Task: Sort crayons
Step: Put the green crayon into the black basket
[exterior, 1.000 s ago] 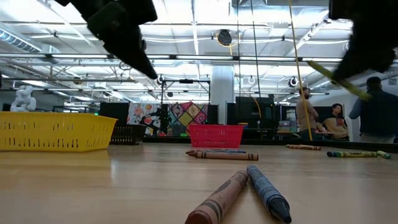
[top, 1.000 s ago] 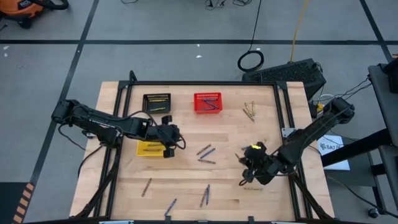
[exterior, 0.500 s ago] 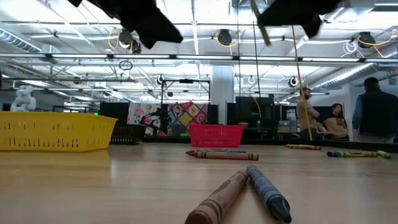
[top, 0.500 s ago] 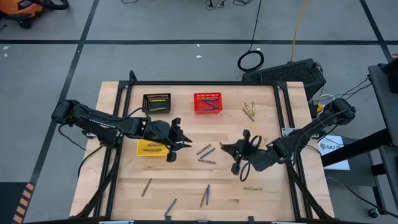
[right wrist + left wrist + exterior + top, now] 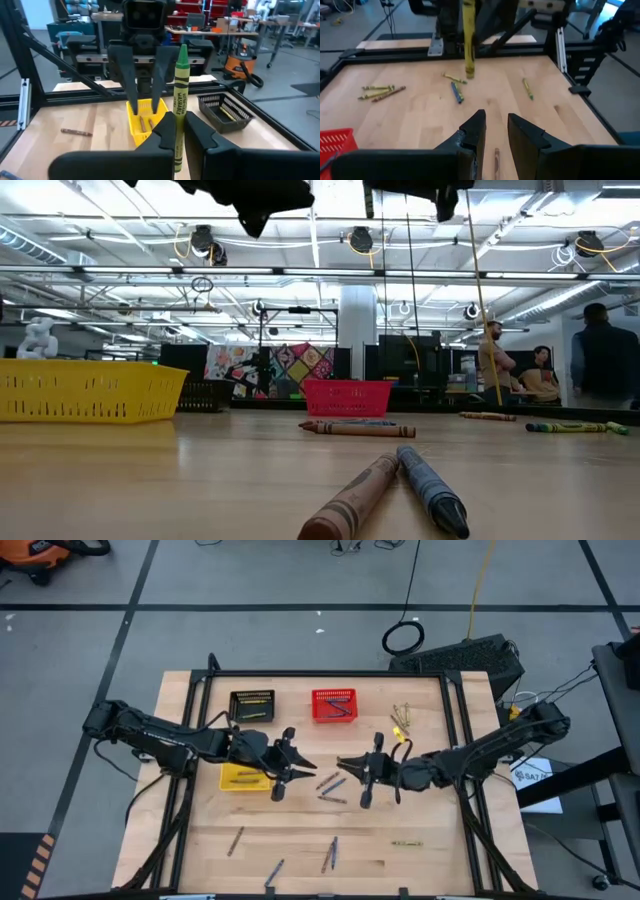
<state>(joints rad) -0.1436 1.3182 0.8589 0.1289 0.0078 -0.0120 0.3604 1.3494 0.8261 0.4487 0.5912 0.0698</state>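
One yellow-green crayon (image 5: 180, 95) is pinched upright in my right gripper (image 5: 178, 131), jaws clamped on its lower half, tip up. Both arms are over mid-table, facing each other: right gripper (image 5: 352, 768) just right of centre, left gripper (image 5: 292, 766) just left of it, fingers (image 5: 474, 131) parted a little and holding nothing. Between and below them lie a few loose crayons (image 5: 332, 786); more sit near the front edge (image 5: 329, 854) and a yellow-green cluster (image 5: 401, 718) near the back right. Relation that matters: the held crayon's long axis stands roughly vertical, and it hangs ahead of the left gripper, which points slightly down, below it, so the axes cross. Looks like a handover setup to me; the left arm is nearer the yellow basket and black basket. Which basket takes yellow-green I can't tell; the black one (image 5: 225, 111) seems to hold similar sticks.
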